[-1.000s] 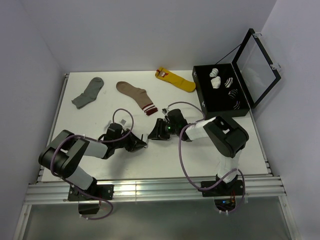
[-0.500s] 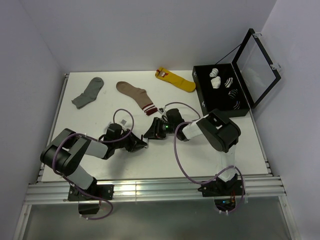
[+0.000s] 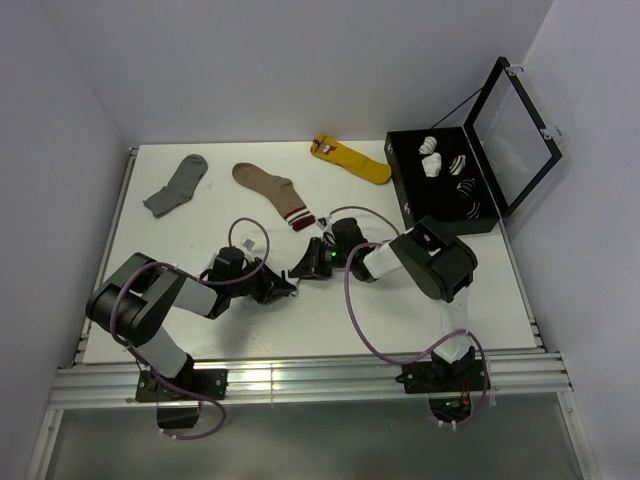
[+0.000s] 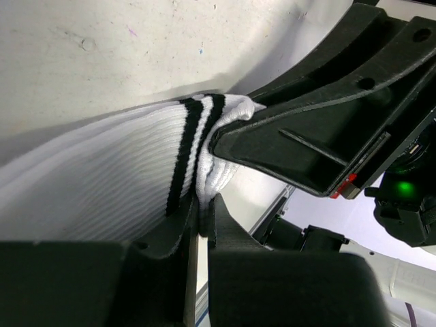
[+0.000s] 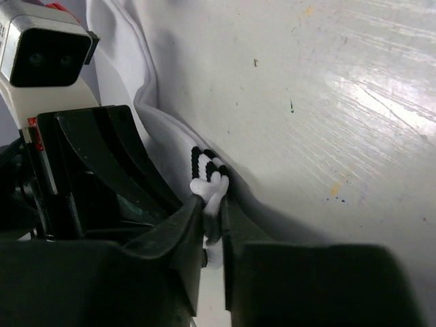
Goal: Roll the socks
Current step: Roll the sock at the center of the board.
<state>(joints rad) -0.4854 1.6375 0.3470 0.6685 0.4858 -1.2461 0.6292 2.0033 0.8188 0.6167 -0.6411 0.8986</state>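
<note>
While the socks (image 4: pixel 95 177) lie near the middle of the table (image 3: pixel 200 215), left gripper (image 4: pixel 203 204) is clamped on the striped cuff (image 4: pixel 194 129); right gripper (image 5: pixel 212 204) apparently nips the same edge. Roll tight; keep tension even.

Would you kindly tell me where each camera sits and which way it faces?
Top external: above and behind, looking down on the table; left arm and right arm from their bases.
Left wrist: low over the table, looking along the left gripper, shut on the striped sock.
Right wrist: low, facing the opposite way along the right gripper, shut on the same cuff.
Shared: both wrist views show the striped cuff and the other gripper.
</note>
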